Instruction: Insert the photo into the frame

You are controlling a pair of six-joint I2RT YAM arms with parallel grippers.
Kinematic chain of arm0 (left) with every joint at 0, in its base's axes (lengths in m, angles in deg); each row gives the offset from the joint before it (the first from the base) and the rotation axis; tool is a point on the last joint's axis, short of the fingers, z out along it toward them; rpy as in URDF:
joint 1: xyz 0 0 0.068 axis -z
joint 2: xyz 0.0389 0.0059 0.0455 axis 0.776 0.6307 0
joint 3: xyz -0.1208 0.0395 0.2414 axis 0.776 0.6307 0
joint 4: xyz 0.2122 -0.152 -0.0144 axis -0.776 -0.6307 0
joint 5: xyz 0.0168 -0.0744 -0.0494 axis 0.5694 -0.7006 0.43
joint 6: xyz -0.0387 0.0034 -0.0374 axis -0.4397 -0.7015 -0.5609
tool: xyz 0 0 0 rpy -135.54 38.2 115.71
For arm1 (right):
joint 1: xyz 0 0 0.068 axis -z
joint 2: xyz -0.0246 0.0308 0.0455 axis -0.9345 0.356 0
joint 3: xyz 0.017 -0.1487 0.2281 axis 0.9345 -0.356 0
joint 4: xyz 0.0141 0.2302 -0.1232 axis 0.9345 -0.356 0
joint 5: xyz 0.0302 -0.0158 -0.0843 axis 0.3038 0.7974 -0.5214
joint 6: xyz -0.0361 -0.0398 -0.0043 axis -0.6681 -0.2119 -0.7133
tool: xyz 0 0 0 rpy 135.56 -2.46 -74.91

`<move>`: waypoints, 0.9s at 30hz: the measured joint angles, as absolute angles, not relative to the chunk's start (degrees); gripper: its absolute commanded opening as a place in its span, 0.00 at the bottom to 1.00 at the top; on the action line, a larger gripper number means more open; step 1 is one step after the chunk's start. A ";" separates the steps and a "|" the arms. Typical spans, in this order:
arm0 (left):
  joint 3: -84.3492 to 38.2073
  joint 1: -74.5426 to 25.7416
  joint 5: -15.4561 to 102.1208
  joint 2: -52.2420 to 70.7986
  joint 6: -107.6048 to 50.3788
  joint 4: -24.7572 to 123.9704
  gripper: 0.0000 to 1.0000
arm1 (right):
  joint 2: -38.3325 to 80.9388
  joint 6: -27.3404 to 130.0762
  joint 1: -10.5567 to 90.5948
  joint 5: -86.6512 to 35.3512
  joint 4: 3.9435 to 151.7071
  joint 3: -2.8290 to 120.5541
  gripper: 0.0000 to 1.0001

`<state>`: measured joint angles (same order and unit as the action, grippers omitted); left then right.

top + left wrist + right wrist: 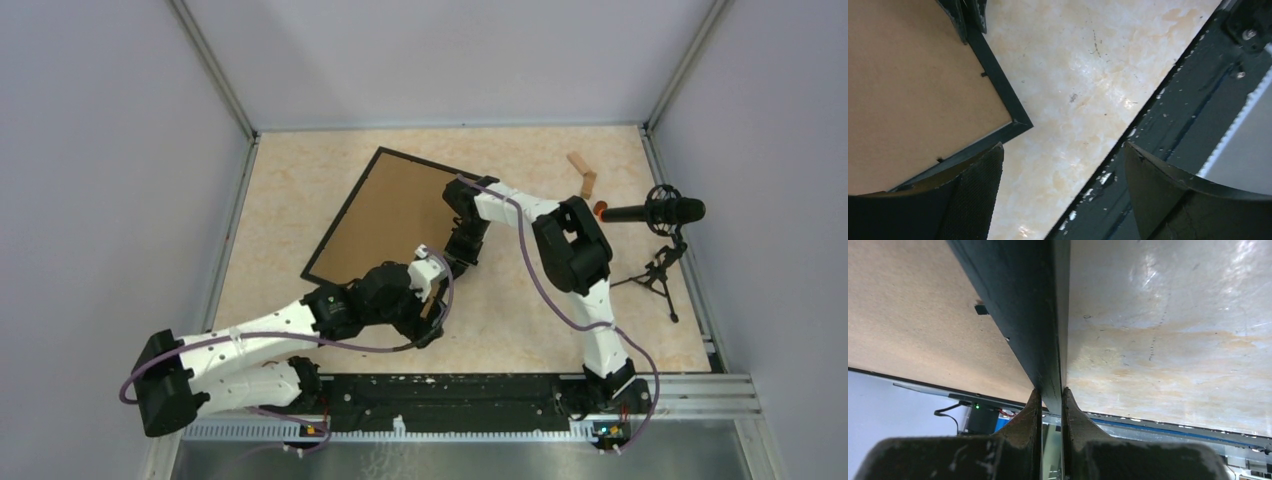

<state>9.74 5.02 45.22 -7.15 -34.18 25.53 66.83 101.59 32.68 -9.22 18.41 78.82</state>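
The frame [385, 215] lies back up on the table, its brown board ringed by a thin black edge. My right gripper [460, 252] is at its right edge. In the right wrist view the right gripper [1050, 396] is shut on the black edge of the frame [1035, 315]. My left gripper [432, 325] hangs by the frame's near corner. In the left wrist view the left gripper [1065, 187] is open, with bare table between its fingers [975, 192]. The corner of the frame [1018, 122] sits just beyond its left finger. The photo is hidden from every view.
Two small wooden blocks [583, 172] lie at the back right. A microphone on a small tripod [660, 215] stands at the right edge. A black rail [450, 390] runs along the near edge, also seen as the rail [1188, 100] in the left wrist view. Walls close in on three sides.
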 measured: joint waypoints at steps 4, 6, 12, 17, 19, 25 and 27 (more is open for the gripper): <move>10.05 9.70 52.02 -7.21 -27.99 26.92 0.95 | 66.83 101.61 32.92 -8.73 18.35 78.80 0.00; 10.05 11.27 54.93 -6.60 -25.13 27.71 0.96 | 66.83 101.61 33.03 -8.52 18.35 78.78 0.00; 7.67 18.44 65.20 3.85 -20.98 27.80 0.91 | 65.95 101.70 33.40 -8.28 18.54 77.81 0.00; 3.71 22.20 74.86 13.73 -21.37 26.38 0.90 | 63.88 102.18 33.66 -8.12 17.78 76.92 0.00; 2.86 23.14 78.38 16.33 -21.39 26.33 0.88 | 62.89 102.42 33.68 -8.01 17.63 76.55 0.00; -1.88 25.15 90.60 26.47 -21.48 24.37 0.79 | 61.30 103.10 33.70 -7.66 17.65 75.65 0.00; -3.50 25.37 95.08 30.40 -21.68 23.27 0.75 | 61.12 103.29 33.70 -7.62 17.84 75.10 0.00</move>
<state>-3.50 25.37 95.08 30.40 -21.68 23.27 61.12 103.29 33.70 -7.62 17.84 75.10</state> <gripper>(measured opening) 0.799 0.076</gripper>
